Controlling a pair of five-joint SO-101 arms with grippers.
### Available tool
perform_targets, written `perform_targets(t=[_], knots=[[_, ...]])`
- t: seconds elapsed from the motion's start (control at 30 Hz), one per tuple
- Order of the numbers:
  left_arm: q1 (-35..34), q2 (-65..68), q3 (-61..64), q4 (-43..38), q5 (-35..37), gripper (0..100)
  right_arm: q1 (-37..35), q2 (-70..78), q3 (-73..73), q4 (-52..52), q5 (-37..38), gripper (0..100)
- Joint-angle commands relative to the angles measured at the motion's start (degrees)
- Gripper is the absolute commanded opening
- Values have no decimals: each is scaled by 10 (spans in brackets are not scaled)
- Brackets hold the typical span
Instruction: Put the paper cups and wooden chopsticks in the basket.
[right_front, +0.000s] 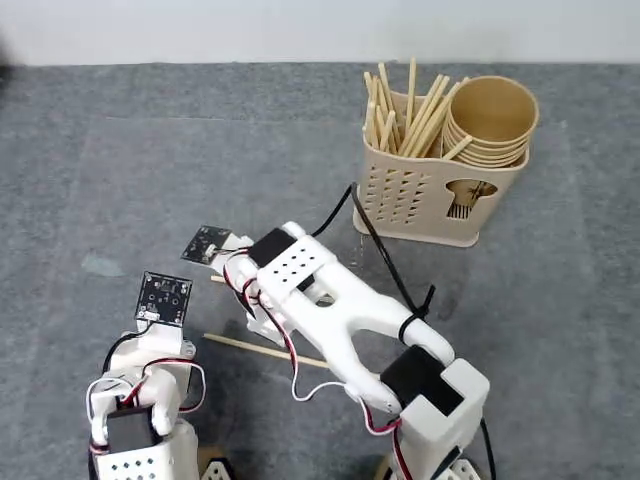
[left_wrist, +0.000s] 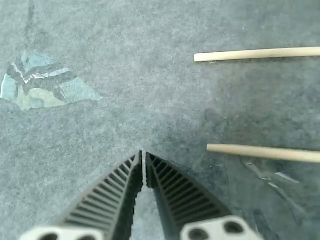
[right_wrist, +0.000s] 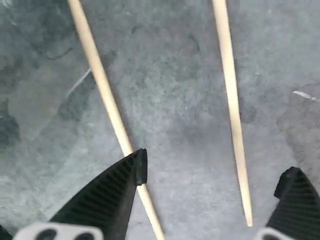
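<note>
A beige slotted basket stands at the back right, holding several wooden chopsticks and a stack of paper cups. Two more chopsticks lie on the grey mat: one in front of the right arm, the other mostly hidden under its wrist. My right gripper hangs open low over both; one chopstick lies between its fingers, the other runs beside one fingertip. My left gripper is shut and empty, with both chopsticks' ends off to its side.
A patch of clear tape is stuck to the mat near the left gripper, also visible as a pale patch of tape from above. A black cable runs from the right arm toward the basket.
</note>
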Motion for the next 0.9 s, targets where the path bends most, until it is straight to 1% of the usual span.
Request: perform_targets(t=[0.0, 0.17, 0.3, 0.37, 0.5, 0.6, 0.63, 0.77, 0.87], knots=[[0, -9, -4, 4, 4, 15, 3, 15, -28, -34, -8, 404], [0, -9, -4, 4, 4, 15, 43, 75, -40, -92, -7, 402], [0, -9, -4, 4, 4, 15, 65, 120, -73, -97, -7, 393], [0, -9, -4, 4, 4, 15, 72, 139, -88, -97, -6, 337], [0, -9, -4, 4, 4, 15, 74, 173, -108, -102, -6, 132], [0, -9, -4, 4, 4, 15, 74, 183, -119, -97, -6, 16], [0, -9, -4, 4, 4, 15, 74, 183, -119, -97, -6, 3], [0, -9, -4, 4, 4, 15, 75, 182, -120, -96, -4, 8], [0, -9, -4, 4, 4, 15, 86, 159, -154, -52, 14, 8]])
